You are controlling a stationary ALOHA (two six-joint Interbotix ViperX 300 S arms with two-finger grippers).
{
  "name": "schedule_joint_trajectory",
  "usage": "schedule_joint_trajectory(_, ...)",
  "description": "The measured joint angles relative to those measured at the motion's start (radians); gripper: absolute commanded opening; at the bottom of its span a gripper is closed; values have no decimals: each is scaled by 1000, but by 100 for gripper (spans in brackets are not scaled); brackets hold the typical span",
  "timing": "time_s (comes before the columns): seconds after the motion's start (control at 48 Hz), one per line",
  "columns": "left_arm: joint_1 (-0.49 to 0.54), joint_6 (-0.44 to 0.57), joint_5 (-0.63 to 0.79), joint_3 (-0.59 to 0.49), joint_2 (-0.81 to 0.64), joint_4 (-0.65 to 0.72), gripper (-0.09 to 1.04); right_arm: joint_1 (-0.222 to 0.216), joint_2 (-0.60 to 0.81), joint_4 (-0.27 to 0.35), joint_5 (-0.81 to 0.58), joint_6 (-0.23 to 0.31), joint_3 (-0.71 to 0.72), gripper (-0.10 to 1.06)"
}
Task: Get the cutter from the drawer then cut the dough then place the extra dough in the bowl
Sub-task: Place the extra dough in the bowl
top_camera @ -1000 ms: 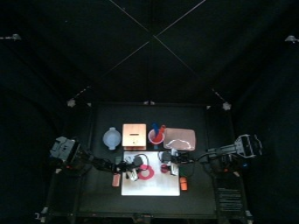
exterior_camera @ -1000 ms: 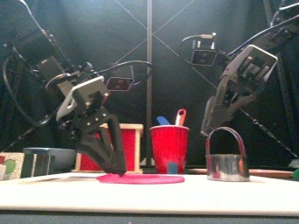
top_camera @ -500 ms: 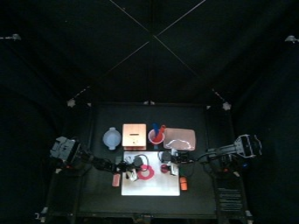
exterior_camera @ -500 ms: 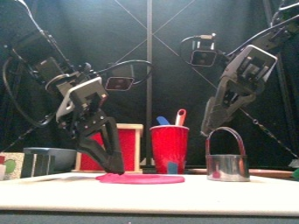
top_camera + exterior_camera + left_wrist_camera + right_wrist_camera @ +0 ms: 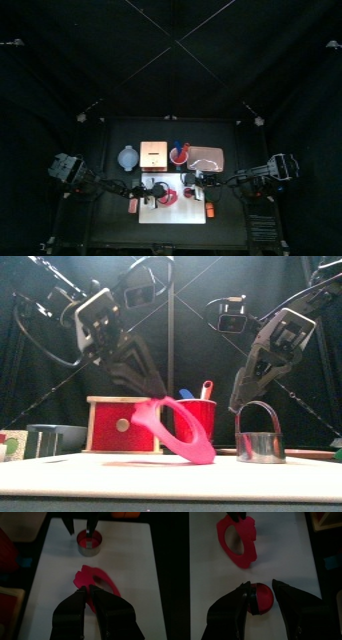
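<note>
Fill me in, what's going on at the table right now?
The left hand is shut on the floppy red dough ring, which hangs down over the white cutting board. The right hand hovers open over the round metal cutter with a wire handle, which stands on the board with a red disc inside. The blue-grey bowl with two small handles sits off the board.

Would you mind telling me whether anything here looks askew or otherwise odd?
The dough ring hangs bent and sagging from the shut left tool, its low end down at the white board. It looks soft rather than torn. The cutter stands upright beside it.
</note>
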Motion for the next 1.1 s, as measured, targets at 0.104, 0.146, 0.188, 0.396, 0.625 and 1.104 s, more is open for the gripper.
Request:
schedule_joint_trajectory(0.104,-2,0,-40,3,-38,54,55,0,0,0,0,-2,0,77)
schedule_joint_trajectory(0.146,0,0,-58,8,-52,66,55,2,0,0,0,-2,0,77)
schedule_joint_trajectory(0.188,0,0,-83,17,-72,78,55,2,0,0,0,-2,0,77)
schedule_joint_trajectory(0.396,-2,8,-221,81,-169,101,55,0,2,-2,0,-2,-2,77)
schedule_joint_trajectory(0.625,3,12,-357,186,-318,123,55,-2,2,0,0,-2,-3,77)
schedule_joint_trajectory(1.104,107,12,-425,413,-730,163,55,-3,14,25,0,-2,-5,77)
